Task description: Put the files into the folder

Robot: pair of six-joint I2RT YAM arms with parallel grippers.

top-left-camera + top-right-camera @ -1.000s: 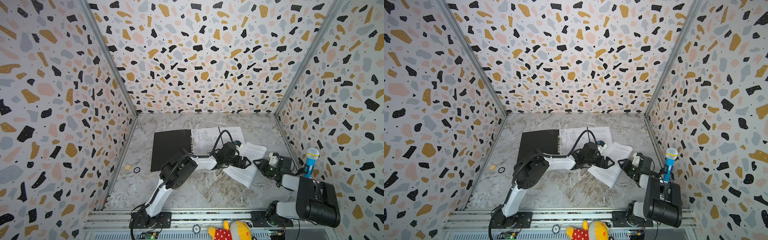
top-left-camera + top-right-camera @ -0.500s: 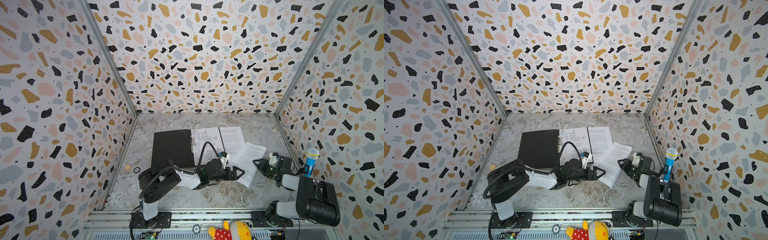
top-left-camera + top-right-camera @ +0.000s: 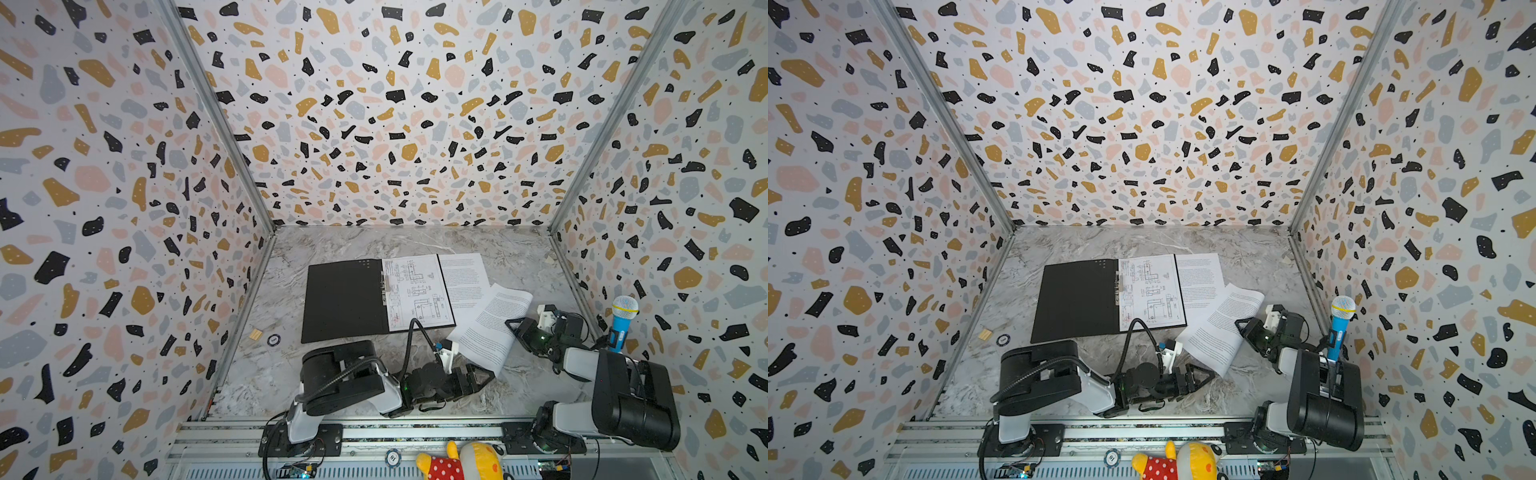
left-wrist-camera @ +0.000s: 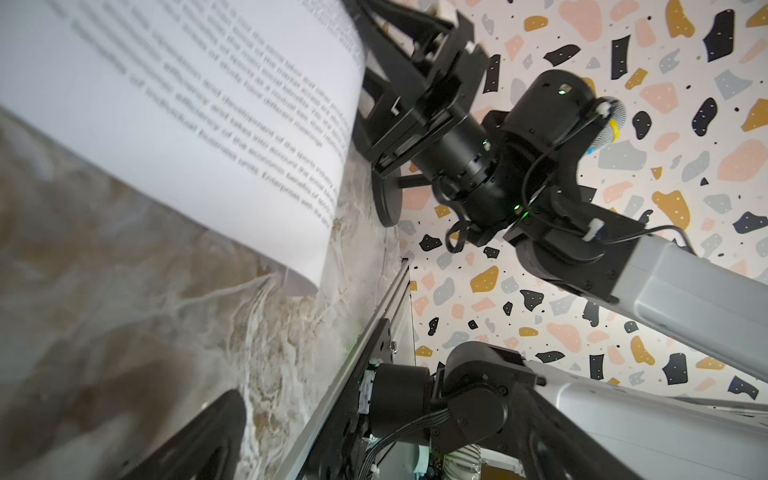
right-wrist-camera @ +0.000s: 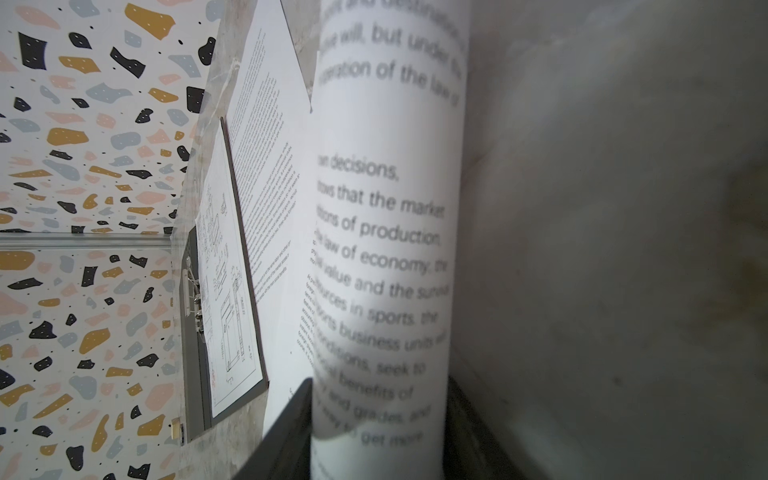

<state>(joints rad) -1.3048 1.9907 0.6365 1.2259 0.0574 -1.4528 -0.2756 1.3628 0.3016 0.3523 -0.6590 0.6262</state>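
Sheet (image 5: 386,232) pinched in right hand (image 5: 380,419) reads blurred.

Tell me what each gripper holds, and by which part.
The right gripper pinches the tilted text sheet at the long edge nearest that arm. The left gripper is open and holds nothing.

Three white paper sheets: one line-drawing sheet (image 3: 417,293), one flat text sheet (image 3: 467,282), one curled text sheet (image 3: 490,328). One thin open black-lined folder (image 3: 345,301). Two black parallel grippers: left gripper (image 3: 484,377), right gripper (image 3: 513,328). One small wooden block (image 3: 255,335) at the tabletop's left edge. Two round dark chips: tabletop chip (image 3: 273,340), rail chip (image 3: 392,457). One blue toy microphone (image 3: 621,322); one yellow-and-red plush toy (image 3: 465,461).
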